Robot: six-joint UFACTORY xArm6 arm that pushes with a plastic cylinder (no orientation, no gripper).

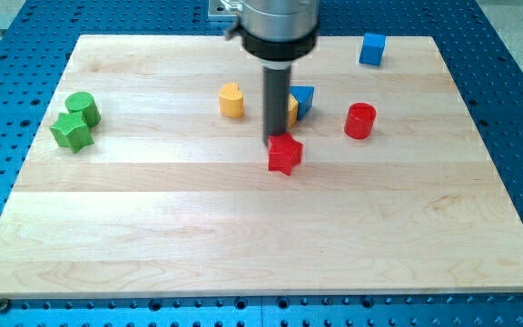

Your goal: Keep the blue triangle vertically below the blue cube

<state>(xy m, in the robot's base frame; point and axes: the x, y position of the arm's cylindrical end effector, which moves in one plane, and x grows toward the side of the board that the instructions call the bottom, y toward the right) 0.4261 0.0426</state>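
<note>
The blue cube (372, 48) sits near the board's top right edge. The blue triangle (304, 98) lies below and to the left of it, near the middle top, partly hidden by my rod. A yellow block (292, 110) touches the triangle's left side, mostly hidden behind the rod. My tip (274, 142) is down on the board just left of the triangle and lower, touching the top left of a red star (285, 155).
A yellow heart-like block (231, 101) lies left of the rod. A red cylinder (360, 121) stands right of the triangle. A green cylinder (83, 107) and a green star (72, 133) sit together at the view's left. The wooden board (261, 236) lies on a blue perforated table.
</note>
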